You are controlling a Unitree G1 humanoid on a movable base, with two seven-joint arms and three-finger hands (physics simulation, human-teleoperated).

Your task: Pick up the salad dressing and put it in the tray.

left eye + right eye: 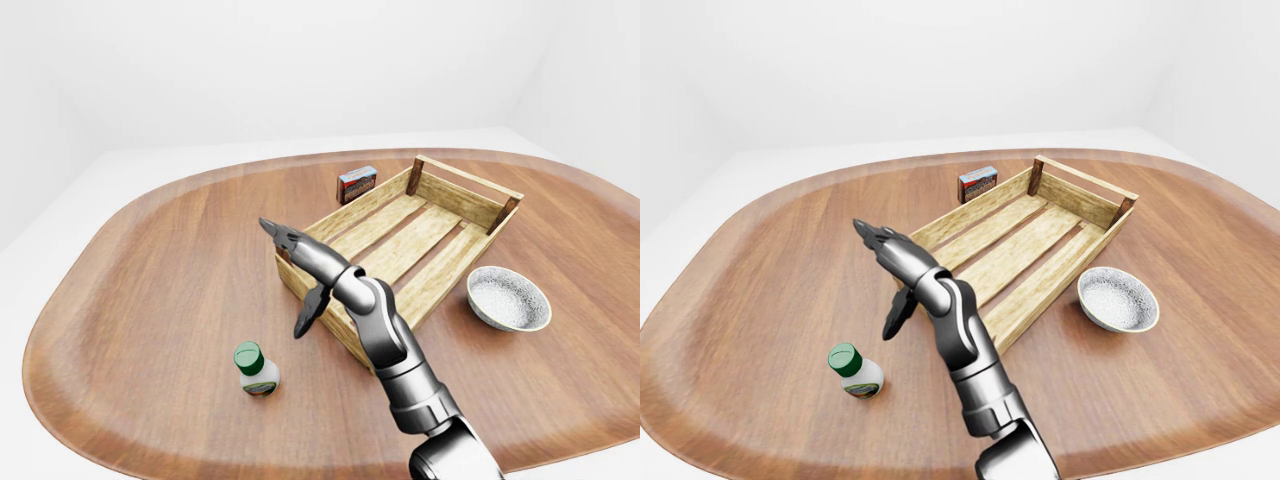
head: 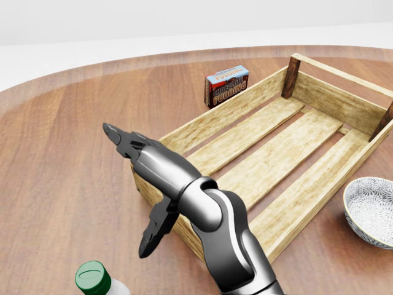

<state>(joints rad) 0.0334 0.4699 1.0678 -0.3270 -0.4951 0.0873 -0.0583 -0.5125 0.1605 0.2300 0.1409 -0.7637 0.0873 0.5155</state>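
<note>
Wood table (image 1: 150, 260), dressing bottle (image 1: 256, 368) below-left of spread right hand (image 1: 295, 285)

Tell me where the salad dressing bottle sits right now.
The salad dressing bottle stands on the wooden table, lower left of centre in the left-eye view, left of the wooden tray and just below the open robot hand.
</note>
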